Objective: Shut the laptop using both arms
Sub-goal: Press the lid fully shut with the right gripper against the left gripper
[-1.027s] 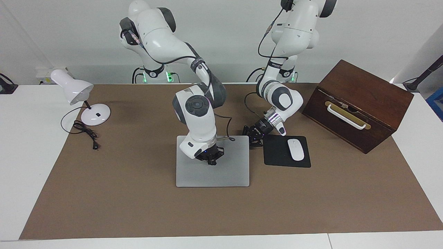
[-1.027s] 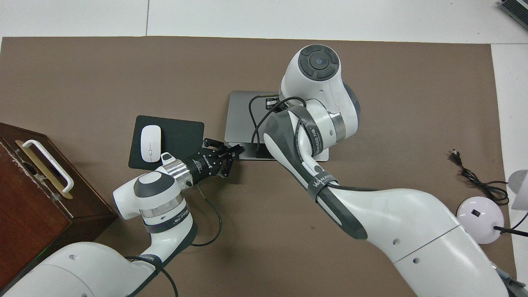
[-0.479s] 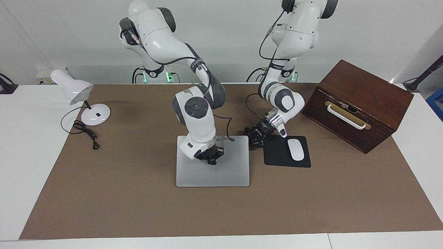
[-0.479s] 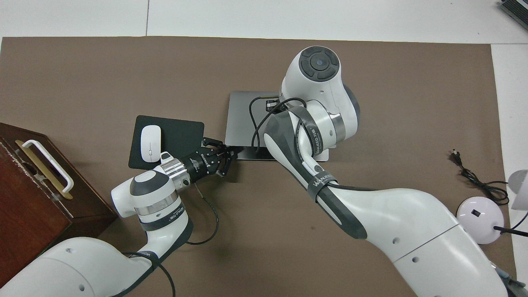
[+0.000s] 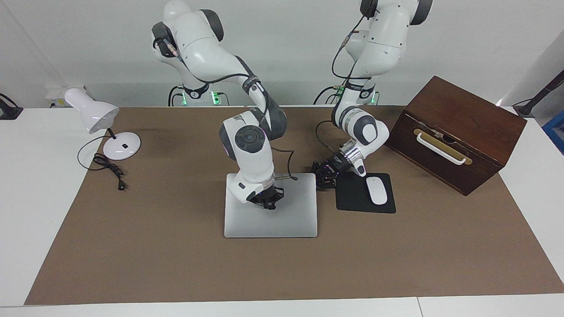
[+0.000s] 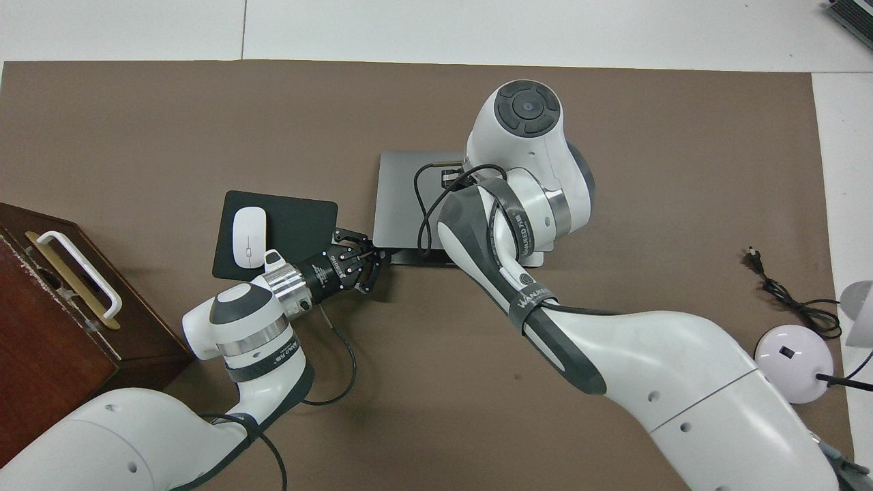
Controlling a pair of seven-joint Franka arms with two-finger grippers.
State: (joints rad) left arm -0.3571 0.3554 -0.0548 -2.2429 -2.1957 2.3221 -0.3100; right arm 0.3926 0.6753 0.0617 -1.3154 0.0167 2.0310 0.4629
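The silver-grey laptop (image 5: 291,215) lies partly open on the brown mat; it also shows in the overhead view (image 6: 399,204), partly hidden under the right arm. My right gripper (image 5: 266,200) points down onto the middle of the lid, and its tip is hidden in the overhead view. My left gripper (image 5: 324,176) is low at the laptop's corner nearest the robots toward the left arm's end, beside the mouse pad. In the overhead view my left gripper (image 6: 372,262) is shut, just off that corner and holding nothing.
A black mouse pad (image 5: 352,198) with a white mouse (image 5: 376,190) lies beside the laptop toward the left arm's end. A brown wooden box (image 5: 458,127) with a white handle stands past it. A white desk lamp (image 5: 94,114) and its cable (image 5: 108,167) are at the right arm's end.
My left gripper has drawn back slightly from the laptop's corner. The right arm has shifted a little over the lid. The laptop's lid has sunk a little but is not yet shut.
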